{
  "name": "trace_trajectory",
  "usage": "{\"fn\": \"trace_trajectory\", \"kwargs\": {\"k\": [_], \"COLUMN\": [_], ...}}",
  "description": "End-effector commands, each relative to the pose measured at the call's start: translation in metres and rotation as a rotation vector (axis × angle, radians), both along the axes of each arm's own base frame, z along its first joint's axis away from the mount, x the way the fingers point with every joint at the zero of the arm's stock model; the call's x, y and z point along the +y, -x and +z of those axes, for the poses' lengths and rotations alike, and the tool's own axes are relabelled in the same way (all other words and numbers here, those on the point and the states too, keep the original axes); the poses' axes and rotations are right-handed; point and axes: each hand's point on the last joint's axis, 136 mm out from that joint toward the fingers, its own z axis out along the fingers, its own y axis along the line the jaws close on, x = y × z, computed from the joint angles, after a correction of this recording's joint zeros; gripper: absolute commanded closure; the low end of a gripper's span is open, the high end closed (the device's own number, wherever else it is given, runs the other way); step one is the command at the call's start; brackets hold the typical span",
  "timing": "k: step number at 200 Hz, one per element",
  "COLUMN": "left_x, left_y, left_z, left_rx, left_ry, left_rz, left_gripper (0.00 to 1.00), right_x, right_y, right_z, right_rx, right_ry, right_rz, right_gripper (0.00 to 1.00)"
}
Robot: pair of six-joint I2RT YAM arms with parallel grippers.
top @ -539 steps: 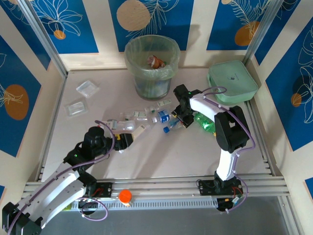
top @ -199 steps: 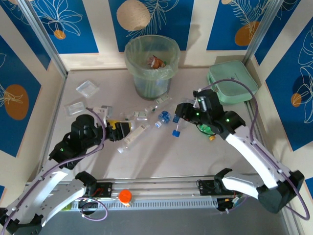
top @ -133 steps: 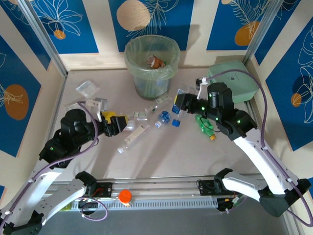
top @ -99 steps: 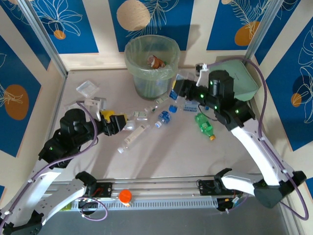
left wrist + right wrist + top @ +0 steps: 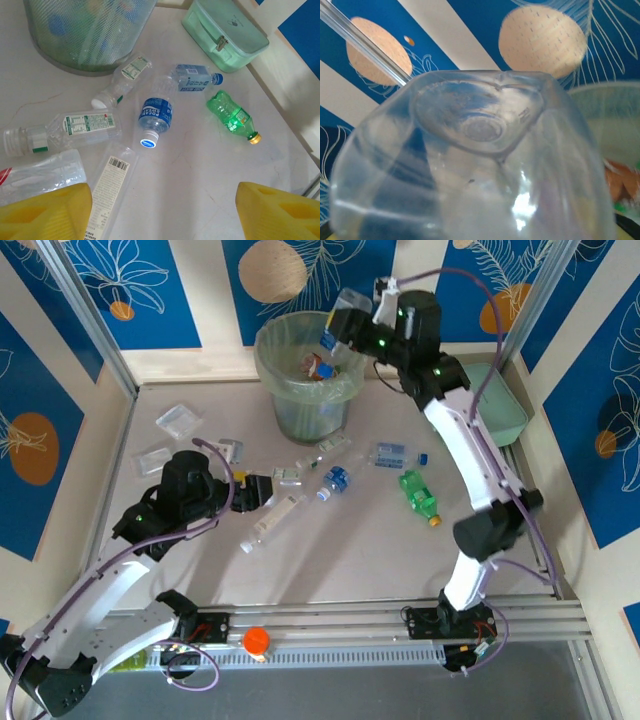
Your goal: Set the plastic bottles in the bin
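Top view: the right gripper (image 5: pixel 347 326) is seen raised over the bin (image 5: pixel 264 354), clenched on a clear bottle (image 5: pixel 329 339) with a blue label. The bottle hangs tilted above the bin's open mouth, apart from the rim.

Right wrist view: the bottle's dimpled base is pressed close to the lens. The label cannot be made out there. A strip of the bin's pale rim is noted at the right edge.

Top view: the left gripper (image 5: pixel 258 492) is held well above the table (image 5: pixel 350 560), just beside the loose bottles.

Left wrist view: its yellow fingertips (image 5: pixel 47 212) are spread wide, released, with bare table between them. A barcode-labelled bottle (image 5: pixel 107 192) lies on the table, well below the left fingertip. Ahead are seen:
- a blue-capped bottle (image 5: pixel 156 116), cap toward the lens;
- a green bottle (image 5: pixel 231 116);
- a blue-labelled bottle (image 5: pixel 192 78) near the mint box (image 5: pixel 225 30);
- 2 clear bottles below the bin's wall.
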Motion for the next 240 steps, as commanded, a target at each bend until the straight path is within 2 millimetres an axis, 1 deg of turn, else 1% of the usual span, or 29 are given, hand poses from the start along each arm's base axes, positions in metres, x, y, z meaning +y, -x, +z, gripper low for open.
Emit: {"fn": "trace_trajectory", "kwargs": {"k": [1,8,11,18,19,21,24,25,26,57,71,91,123,142,160,165,172,182,198,209,240], "left_x": [0.002,0.002,0.003,0.003,0.003,0.003,0.003,0.003,0.003,0.001,0.0,-0.002,-0.002,-0.001,-0.001,-0.001,-0.001,-0.001,0.0,0.001,0.002], "left_y": [-0.002,-0.002,-0.002,-0.002,-0.002,-0.002,-0.002,-0.002,-0.002,-0.003,-0.003,-0.002,-0.001,0.0,0.0,0.0,0.001,0.001,0.001,0.001,0.0], "left_z": [0.005,0.002,0.001,0.0,0.0,0.0,-0.002,-0.002,-0.002,-0.002,-0.004,-0.006,-0.004,-0.003,-0.002,-0.002,-0.002,-0.002,0.0,0.001,0.003], "left_rx": [-0.047,-0.045,-0.044,-0.044,-0.045,-0.045,-0.043,-0.043,-0.042,-0.035,-0.024,-0.01,-0.013,-0.018,-0.019,-0.019,-0.019,-0.02,-0.026,-0.029,-0.037], "left_ry": [-0.011,-0.017,-0.019,-0.022,-0.023,-0.022,-0.022,-0.023,-0.022,0.017,0.034,0.052,0.058,0.057,0.056,0.057,0.057,0.057,0.055,0.052,0.045], "left_rz": [-0.011,-0.012,-0.01,-0.011,-0.009,-0.009,-0.008,-0.007,-0.007,-0.008,-0.009,-0.019,-0.023,-0.023,-0.022,-0.021,-0.022,-0.022,-0.021,-0.018,-0.014], "left_gripper": [0.24,0.24,0.24,0.24,0.24,0.24,0.24,0.24,0.24,0.25,0.24,0.25,0.25,0.25,0.24,0.24,0.24,0.24,0.24,0.24,0.24], "right_x": [0.012,0.016,0.017,0.02,0.021,0.021,0.022,0.021,0.022,0.033,0.043,0.051,0.061,0.066,0.078,0.081,0.086,0.091,0.092,0.089,0.076], "right_y": [-0.021,-0.031,-0.034,-0.046,-0.048,-0.049,-0.054,-0.054,-0.057,-0.091,-0.097,-0.107,-0.121,-0.127,-0.127,-0.126,-0.126,-0.125,-0.125,-0.125,-0.124], "right_z": [0.003,-0.001,0.001,-0.007,-0.011,-0.008,-0.011,-0.009,-0.014,-0.042,-0.054,-0.074,-0.111,-0.126,-0.138,-0.14,-0.145,-0.151,-0.156,-0.156,-0.141], "right_rx": [0.013,0.024,0.021,0.035,0.045,0.037,0.04,0.035,0.043,0.042,0.014,-0.001,0.05,0.069,0.074,0.074,0.075,0.08,0.094,0.1,0.089], "right_ry": [-0.007,-0.008,-0.012,-0.015,-0.013,-0.02,-0.025,-0.028,-0.028,-0.09,-0.085,-0.051,-0.025,-0.025,-0.026,-0.024,-0.018,-0.009,0.0,0.002,0.004], "right_rz": [0.048,0.057,0.059,0.061,0.061,0.061,0.063,0.064,0.065,0.138,0.181,0.183,0.181,0.18,0.205,0.21,0.217,0.223,0.22,0.214,0.194], "right_gripper": [0.55,0.55,0.55,0.55,0.55,0.55,0.55,0.55,0.55,0.55,0.55,0.55,0.55,0.55,0.54,0.53,0.48,0.38,0.22,0.16,0.13]}}
